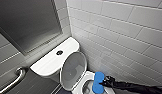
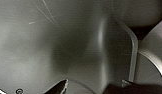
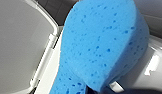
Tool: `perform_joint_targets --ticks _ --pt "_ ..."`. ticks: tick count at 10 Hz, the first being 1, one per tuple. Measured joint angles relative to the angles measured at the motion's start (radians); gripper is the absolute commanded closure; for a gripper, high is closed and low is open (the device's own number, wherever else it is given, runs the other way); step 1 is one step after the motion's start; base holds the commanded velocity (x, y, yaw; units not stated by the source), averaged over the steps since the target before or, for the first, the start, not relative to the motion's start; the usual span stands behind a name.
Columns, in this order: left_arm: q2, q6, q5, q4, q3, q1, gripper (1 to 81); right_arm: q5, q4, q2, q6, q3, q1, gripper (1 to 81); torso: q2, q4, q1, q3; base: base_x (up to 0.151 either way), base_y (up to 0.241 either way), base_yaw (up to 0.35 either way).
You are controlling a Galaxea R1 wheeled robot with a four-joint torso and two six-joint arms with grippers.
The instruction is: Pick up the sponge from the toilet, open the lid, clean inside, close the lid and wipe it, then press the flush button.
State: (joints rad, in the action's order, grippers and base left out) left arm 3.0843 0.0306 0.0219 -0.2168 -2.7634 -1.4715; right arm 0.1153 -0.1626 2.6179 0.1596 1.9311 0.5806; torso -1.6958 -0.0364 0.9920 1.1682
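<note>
Left gripper: seen against a plain grey surface in the left wrist view. It is open.

Far left, metal grab bar on the wall, well apart from the work.

Toilet: white tank set at an angle, dark round flush button on its top, untouched.

Lid: raised, greyish underside facing out, leaning back toward the tank. Opening step looks done.

Bowl: open, white rim showing just right of the lid.

Sponge: bright blue, held over the bowl opening near the rim, not yet deep inside. It sits very close to the right wrist camera, with the lid's edge beside it.

Right gripper: dark, at the sponge's right edge, fingers apparently pinching it.

Tiled wall: close on the right.

Step in hand, by my reading: cleaning inside. To do it well:
- lower the sponge until its broad face presses the inner wall
- sweep around the curve, not dabbing one spot
- keep the pinch firm, since the soft pad may twist under drag
- keep the forearm off the lid so it isn't knocked shut
- mind the wall on the outward swing
</note>
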Motion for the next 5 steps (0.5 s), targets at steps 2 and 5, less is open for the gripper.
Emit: perform_joint_targets --ticks 2,5 --pt "0.003 0.000 0.000 0.000 0.000 0.000 1.0 -0.047 -0.007 -0.036 0.000 -0.030 0.046 81.1 0.000 0.000 0.000 0.000 0.000 0.000 0.000" --pt "0.010 0.000 0.001 -0.001 0.000 0.000 1.0 -0.092 -0.027 -0.121 0.003 -0.131 0.059 81.1 0.000 0.000 0.000 0.000 0.000 0.000 0.000"
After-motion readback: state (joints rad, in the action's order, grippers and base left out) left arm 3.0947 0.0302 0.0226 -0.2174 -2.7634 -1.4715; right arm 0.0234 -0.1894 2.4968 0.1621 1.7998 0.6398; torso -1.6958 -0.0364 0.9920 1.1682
